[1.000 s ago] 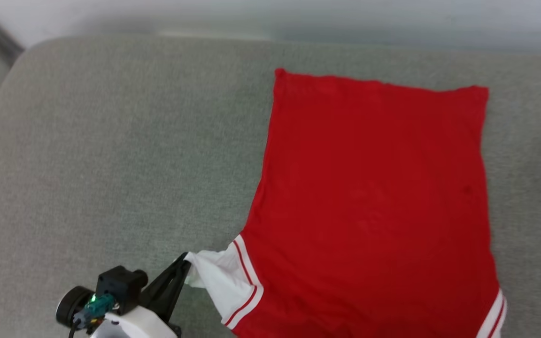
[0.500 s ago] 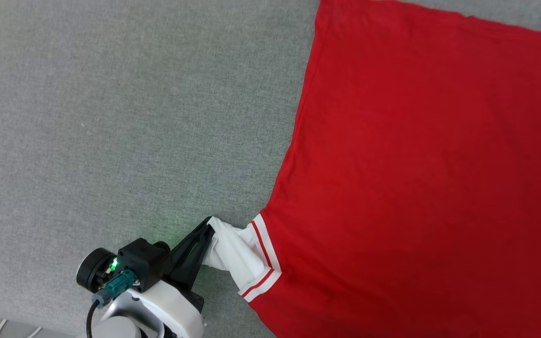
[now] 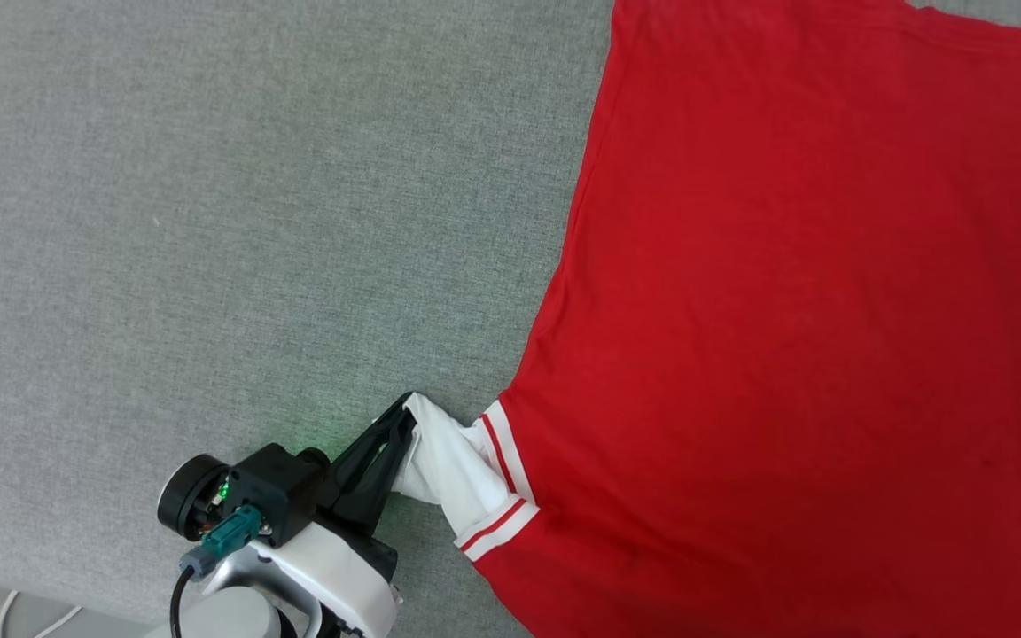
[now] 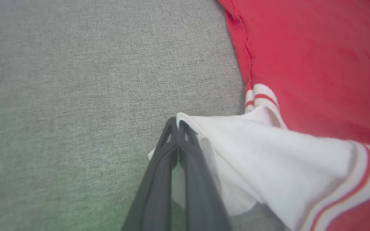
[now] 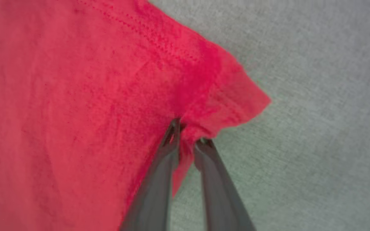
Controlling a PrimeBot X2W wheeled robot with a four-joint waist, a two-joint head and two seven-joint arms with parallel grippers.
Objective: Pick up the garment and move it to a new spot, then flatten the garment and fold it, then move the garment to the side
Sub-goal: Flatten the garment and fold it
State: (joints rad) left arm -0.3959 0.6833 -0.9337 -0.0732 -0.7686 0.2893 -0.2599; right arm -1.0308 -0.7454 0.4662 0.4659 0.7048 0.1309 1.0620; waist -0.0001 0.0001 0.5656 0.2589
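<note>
Grey upholstered surface (image 3: 209, 221) carrying garment (image 3: 785, 310), spread plain red side up and largely flat. At garment's white sleeve (image 3: 448, 461): left gripper (image 3: 406, 403), jaws pressed together on the sleeve's edge, holding it stretched away from the red body, presumably to smooth it out. At garment's red hem corner (image 5: 236, 96): right gripper (image 5: 188, 133), jaws nipped onto a bunched fold of cloth. Two-point hold probably meant to tension the fabric for flattening ahead of folding.
</note>
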